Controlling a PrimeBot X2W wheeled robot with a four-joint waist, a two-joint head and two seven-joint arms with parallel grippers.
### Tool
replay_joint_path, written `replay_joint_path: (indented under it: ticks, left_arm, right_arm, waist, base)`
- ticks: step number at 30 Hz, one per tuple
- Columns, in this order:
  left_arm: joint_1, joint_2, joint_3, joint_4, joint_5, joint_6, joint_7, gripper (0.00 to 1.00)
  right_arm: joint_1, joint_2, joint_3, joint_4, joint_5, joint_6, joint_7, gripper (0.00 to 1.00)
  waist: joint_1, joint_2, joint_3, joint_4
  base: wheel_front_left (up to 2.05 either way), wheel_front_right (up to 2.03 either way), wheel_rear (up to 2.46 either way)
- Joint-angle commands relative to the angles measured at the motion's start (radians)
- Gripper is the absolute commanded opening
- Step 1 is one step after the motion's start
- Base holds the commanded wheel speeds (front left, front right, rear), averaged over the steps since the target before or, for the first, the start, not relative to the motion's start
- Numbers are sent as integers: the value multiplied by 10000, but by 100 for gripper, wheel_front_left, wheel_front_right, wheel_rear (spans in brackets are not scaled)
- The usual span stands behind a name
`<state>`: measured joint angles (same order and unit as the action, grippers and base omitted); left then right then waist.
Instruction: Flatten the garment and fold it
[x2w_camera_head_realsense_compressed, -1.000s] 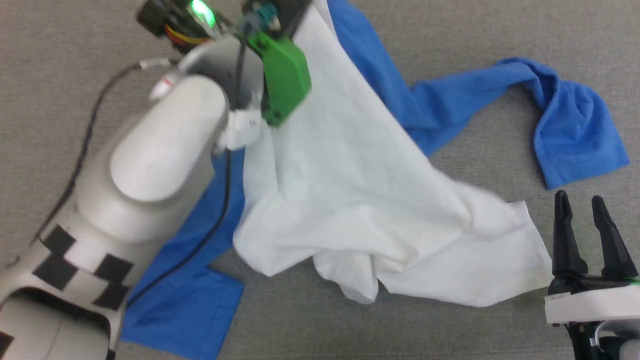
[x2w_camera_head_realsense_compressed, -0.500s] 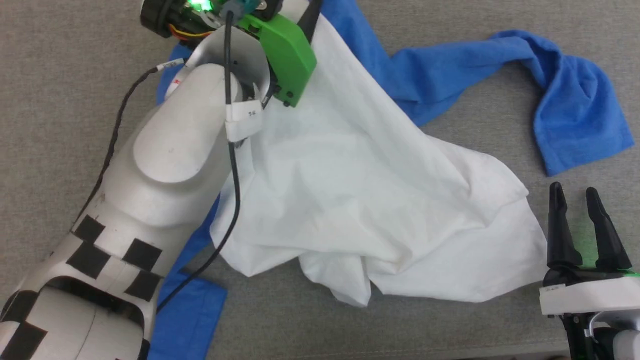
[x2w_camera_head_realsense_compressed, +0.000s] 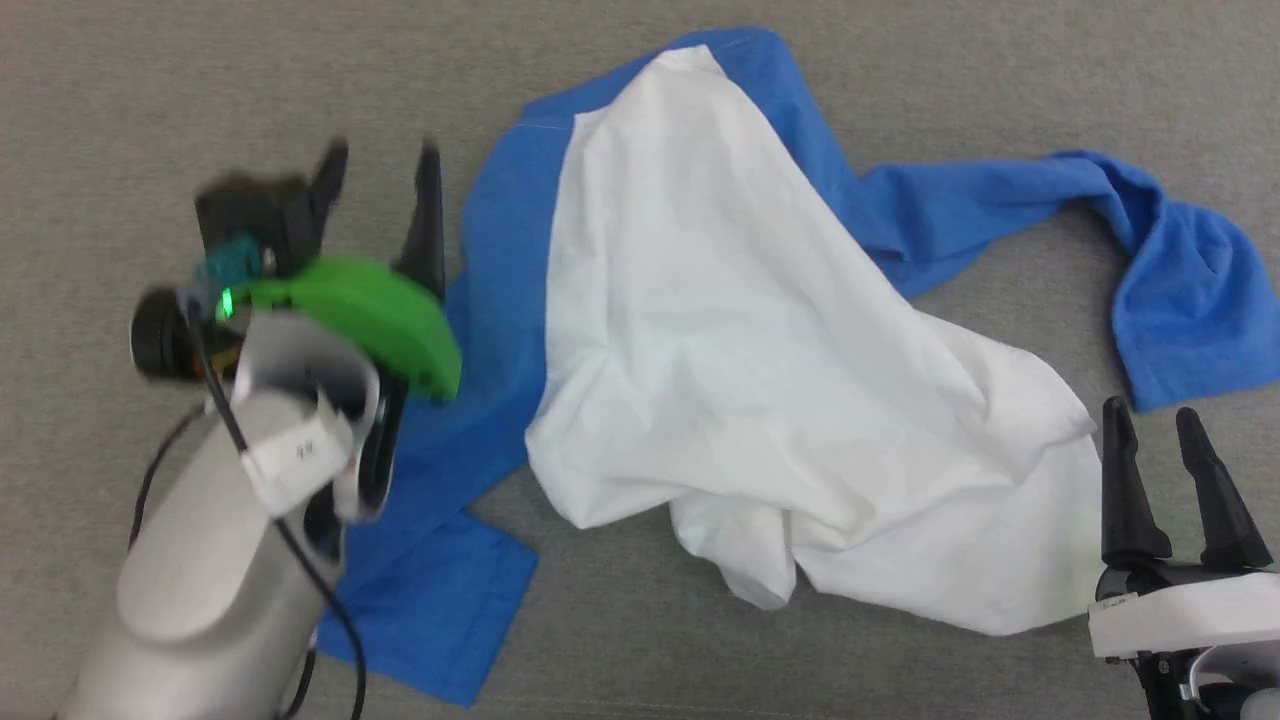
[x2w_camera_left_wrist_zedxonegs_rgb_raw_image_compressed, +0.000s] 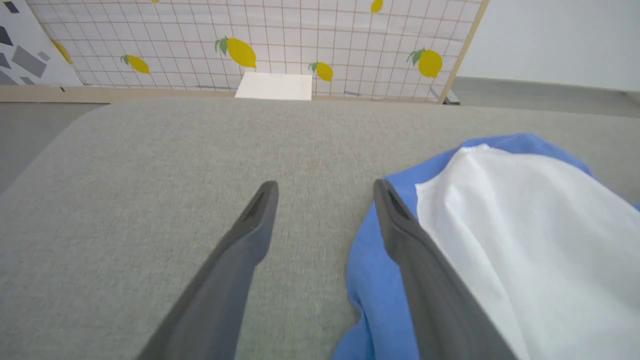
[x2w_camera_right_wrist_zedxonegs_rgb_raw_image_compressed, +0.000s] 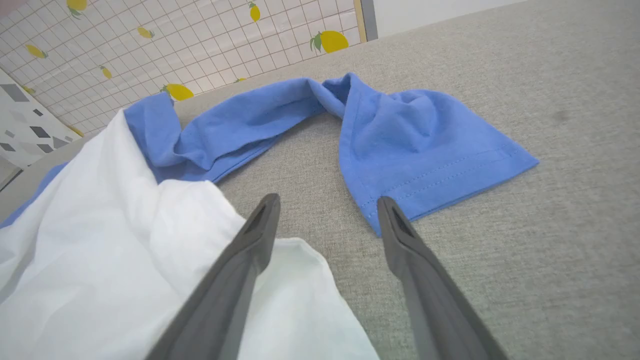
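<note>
Head view: the shirt (x2w_camera_head_realsense_compressed: 720, 330) lies rumpled on the grey fabric-covered desk (x2w_camera_head_realsense_compressed: 900, 80), its white body bunched across the middle; one blue sleeve (x2w_camera_head_realsense_compressed: 1180, 300) trails off toward 3 o'clock, and the other sleeve (x2w_camera_head_realsense_compressed: 440, 600) lies flat toward 7 o'clock; the left gripper (x2w_camera_head_realsense_compressed: 385, 155) is at 9 o'clock, just beside the shirt's blue edge, jaws apart with nothing between them; the right gripper (x2w_camera_head_realsense_compressed: 1150, 412) is at 4 o'clock beside the white hem, jaws likewise apart and empty; the left wrist view shows a lemon-printed tiled wall (x2w_camera_left_wrist_zedxonegs_rgb_raw_image_compressed: 300, 40) beyond the desk.
</note>
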<state>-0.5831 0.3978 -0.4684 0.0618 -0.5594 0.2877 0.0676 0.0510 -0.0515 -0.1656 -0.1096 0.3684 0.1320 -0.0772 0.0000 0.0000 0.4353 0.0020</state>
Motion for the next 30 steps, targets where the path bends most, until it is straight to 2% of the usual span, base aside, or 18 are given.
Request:
replay_joint_path:
  ticks: [1,2,4,11,17,22,26,27,30]
  left_arm:
    - [396,212,-53,-243,-135,15,249,100]
    - [870,359,-176,-763,-425,6,814,100]
    - [907,317,-298,-907,-529,19,1130,100]
    - [427,156,-794,-647,-662,-286,1946,100]
    - [-48,185,-1147,240,-609,-475,2617,100]
    - [-309,281,-1453,1105,-617,-487,3541,100]
    - [-357,264,-1715,1451,-912,-712,4397,100]
    - [-438,320,-1844,1550,-978,-870,4699,0]
    - [-483,341,-1975,1747,-928,-942,4806,0]
  right_arm:
    - [70,13,5,-70,-38,-13,71,100]
    - [103,13,-19,-184,-127,-13,186,100]
    - [102,13,-46,-266,-178,-13,252,100]
    - [75,13,-34,-499,-273,-13,446,100]
    - [73,13,3,-511,-243,-13,472,100]
    - [47,13,13,-479,-169,-13,405,100]
    - [20,13,15,-411,-97,-13,323,100]
    - [-28,13,27,-361,-48,-13,245,100]
    - [-97,13,45,-278,-11,-13,167,100]
  waist:
    - [0,0,-286,336]
    - [0,0,-232,424]
    - [0,0,-189,464]
    - [0,0,-5,412]
    - [0,0,85,165]
    - [0,0,218,-48]
    - [0,0,352,-183]
    - [0,0,501,-247]
    - [0,0,591,-267]
  base:
    - [0,0,0]
    - [0,0,0]
    - [0,0,0]
    - [0,0,0]
    - [0,0,0]
    - [0,0,0]
    - [0,0,0]
    - [0,0,0]
    - [0,0,0]
